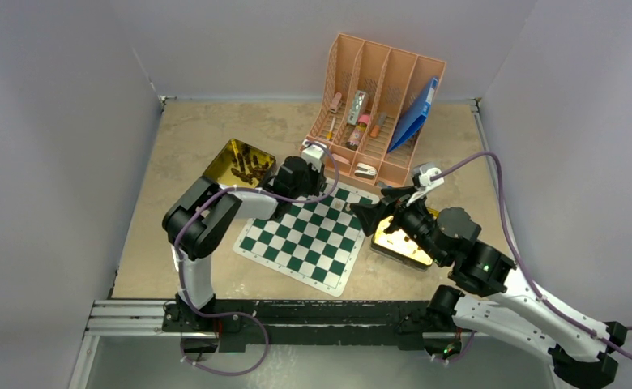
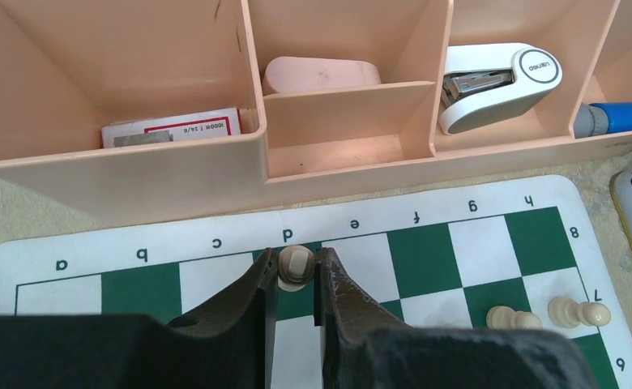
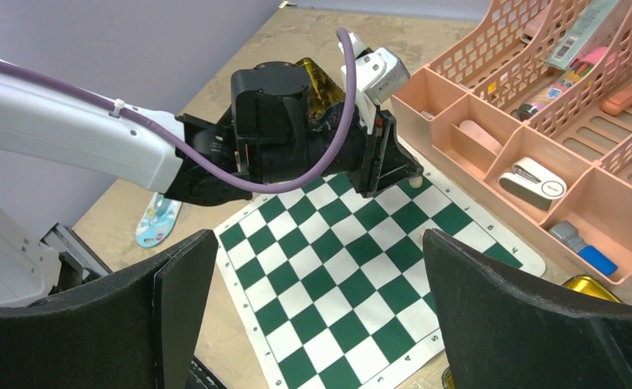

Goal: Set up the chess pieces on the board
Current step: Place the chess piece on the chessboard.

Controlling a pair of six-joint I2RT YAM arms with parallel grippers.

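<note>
From the top camera I see the board [image 1: 301, 243] lying at an angle between the two arms. A gold tin [image 1: 228, 154] holding dark pieces [image 1: 252, 170] sits beyond its left corner, and the pink organiser [image 1: 377, 121] stands behind it. The left gripper [image 1: 329, 188] is at the board's far edge, but its tips are too small here for me to read. The right gripper [image 1: 369, 212] hovers by the board's right corner, near a second gold tin [image 1: 406, 247].

My left wrist camera settles what the top one cannot. The left gripper [image 2: 295, 271] is almost closed, pinching a pale piece [image 2: 294, 266] with a rounded top. It is over the green far-row square of the d file, close to the organiser [image 2: 134, 174]. I cannot tell whether its base touches the board [image 2: 426, 251]. More pale pieces [image 2: 514, 318] sit well apart, toward the h corner.

My right wrist camera shows the right gripper [image 3: 319, 243] spread wide and holding nothing, with the board [image 3: 329, 324] below it. Across the board is the left gripper [image 3: 390, 166], side-on, and the pale piece [image 3: 414, 172] is only a speck at its tips
</note>
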